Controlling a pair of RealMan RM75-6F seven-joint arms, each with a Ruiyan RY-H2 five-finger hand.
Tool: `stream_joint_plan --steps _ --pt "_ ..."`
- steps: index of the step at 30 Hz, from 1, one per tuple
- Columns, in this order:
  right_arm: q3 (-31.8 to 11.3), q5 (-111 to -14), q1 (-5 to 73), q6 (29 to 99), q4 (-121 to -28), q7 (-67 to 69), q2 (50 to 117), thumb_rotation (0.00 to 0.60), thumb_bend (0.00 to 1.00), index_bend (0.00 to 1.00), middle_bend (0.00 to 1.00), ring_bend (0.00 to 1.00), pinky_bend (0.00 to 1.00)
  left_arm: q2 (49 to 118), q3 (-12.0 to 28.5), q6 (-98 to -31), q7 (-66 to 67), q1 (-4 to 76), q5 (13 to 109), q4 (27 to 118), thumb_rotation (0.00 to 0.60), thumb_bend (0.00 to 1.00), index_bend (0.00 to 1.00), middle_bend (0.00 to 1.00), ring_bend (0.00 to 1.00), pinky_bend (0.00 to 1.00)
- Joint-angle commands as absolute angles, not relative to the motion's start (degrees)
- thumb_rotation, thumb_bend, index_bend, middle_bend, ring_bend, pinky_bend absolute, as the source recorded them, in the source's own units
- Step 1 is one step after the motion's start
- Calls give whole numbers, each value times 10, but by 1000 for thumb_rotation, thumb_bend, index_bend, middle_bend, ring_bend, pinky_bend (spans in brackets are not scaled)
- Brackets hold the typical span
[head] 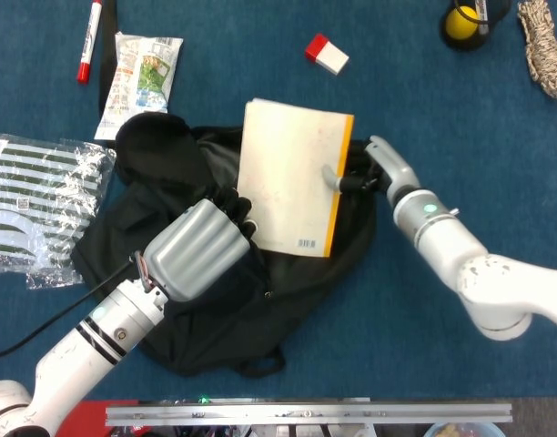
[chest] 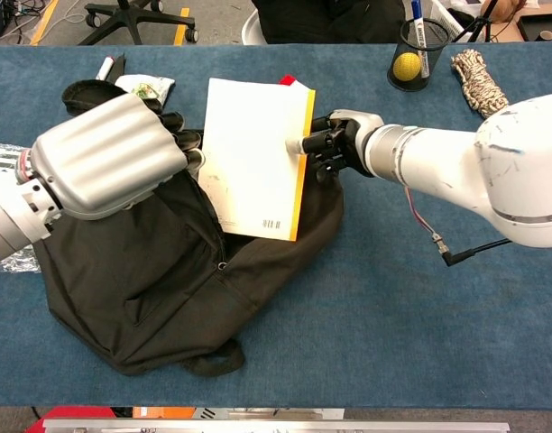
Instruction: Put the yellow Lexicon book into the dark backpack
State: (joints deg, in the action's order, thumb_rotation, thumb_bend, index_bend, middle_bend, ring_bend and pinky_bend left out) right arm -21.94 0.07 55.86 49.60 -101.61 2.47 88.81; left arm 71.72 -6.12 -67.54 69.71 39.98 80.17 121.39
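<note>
One yellow-spined Lexicon book (head: pixel 289 178) hangs tilted over the dark backpack (head: pixel 215 300), its lower corner dipping toward the bag's mouth just beside the left robot hand. The right robot hand (chest: pixel 335 144) pinches the book at its spine edge, thumb on the pale cover and the other fingers behind, so the free long edge can lead into the opening. That slant looks deliberate: a flat book would likely catch on the fabric, while an angled one can slide in corner first.

The left robot hand (head: pixel 195 246) sits at the bag's opening with its fingers curled into the dark fabric by the zipper, apparently gripping the flap to hold the mouth wide; how firmly it grips I cannot tell. The backpack lies slumped on the blue tabletop (head: pixel 424 364), soft enough to collapse without that support.

Further out lie a red-and-white block (head: pixel 327 54), a snack packet (head: pixel 138 73), a red marker (head: pixel 88 41), a striped plastic bag (head: pixel 37 205), a yellow ball (head: pixel 462 22) in a mesh cup and a coil of rope (head: pixel 544 45), all well apart from the work.
</note>
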Motion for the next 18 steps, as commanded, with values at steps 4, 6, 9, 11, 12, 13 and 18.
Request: stream_joint_plan --steps 4,6,9,11,12,13,18 --pt "-220 44 574 479 -999 18 923 600 461 820 637 562 706 719 -60 -672 703 393 807 1214 600 341 424 368 348 449" --pt "-221 58 576 476 -996 18 928 600 461 820 637 562 706 719 -60 -672 708 391 808 1213 600 340 424 368 348 449" --pt "-219 74 582 475 -990 9 933 600 461 820 637 562 706 718 -58 -671 709 387 810 1213 600 341 424 368 348 449" --pt "-221 83 584 473 -985 7 937 600 461 820 637 562 706 718 -56 -671 708 385 811 1212 600 341 424 367 348 449" --pt "-222 87 586 470 -983 4 938 600 461 820 637 562 706 718 -55 -670 708 384 812 1212 600 341 424 367 348 449" --pt "-223 89 587 467 -981 1 938 600 460 820 637 562 706 718 -55 -670 708 384 813 1212 600 340 424 367 348 449" --pt "-218 83 593 433 -980 -24 926 600 456 777 572 514 693 717 -54 -667 706 379 822 1212 600 341 424 367 348 449"
